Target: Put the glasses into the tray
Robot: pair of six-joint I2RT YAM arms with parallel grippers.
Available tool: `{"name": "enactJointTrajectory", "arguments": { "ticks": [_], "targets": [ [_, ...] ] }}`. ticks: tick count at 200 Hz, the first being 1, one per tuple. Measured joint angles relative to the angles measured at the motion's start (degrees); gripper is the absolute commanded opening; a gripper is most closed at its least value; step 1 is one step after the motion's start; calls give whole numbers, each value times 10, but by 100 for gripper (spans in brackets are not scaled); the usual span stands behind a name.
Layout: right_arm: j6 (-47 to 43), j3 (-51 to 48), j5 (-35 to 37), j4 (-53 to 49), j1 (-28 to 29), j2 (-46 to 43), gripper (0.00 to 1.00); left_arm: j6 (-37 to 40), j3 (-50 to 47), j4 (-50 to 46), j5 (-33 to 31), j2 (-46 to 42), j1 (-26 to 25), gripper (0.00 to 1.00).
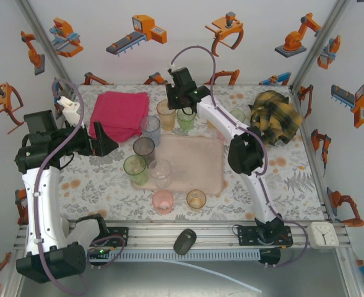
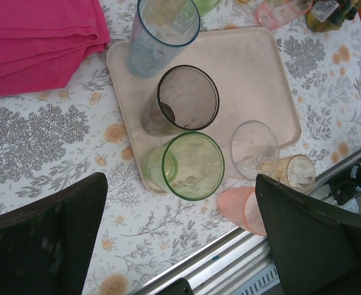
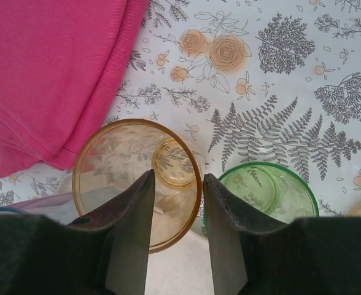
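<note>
The pale pink tray lies mid-table. A smoky grey glass stands on it, with a blue glass, a green glass and a clear glass at its left edge. A pink glass and an amber glass stand off it, near the front edge. My right gripper straddles the rim of an orange glass behind the tray, one finger inside and one outside, beside another green glass; a gap still shows at the wall. My left gripper hovers wide open and holds nothing.
A folded magenta cloth lies at the back left. A yellow-black plaid cloth sits at the back right with a green glass beside it. A dark mouse-like object and a small clock rest on the front rail.
</note>
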Motion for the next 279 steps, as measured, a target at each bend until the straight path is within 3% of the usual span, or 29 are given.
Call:
{"name": "enactJointTrajectory", "arguments": {
  "ticks": [111,211,279],
  "targets": [
    [-33,63,0,-46,-1,45,24,-1,-3,3,2,-1,0,99],
    [-40,93,-1,-66,-8,58,8,-1,-3,3,2,-2,0,99],
    [-23,109,-16,-65,-26,69,4,-1,-3,3,2,-7,3,99]
  ]
}}
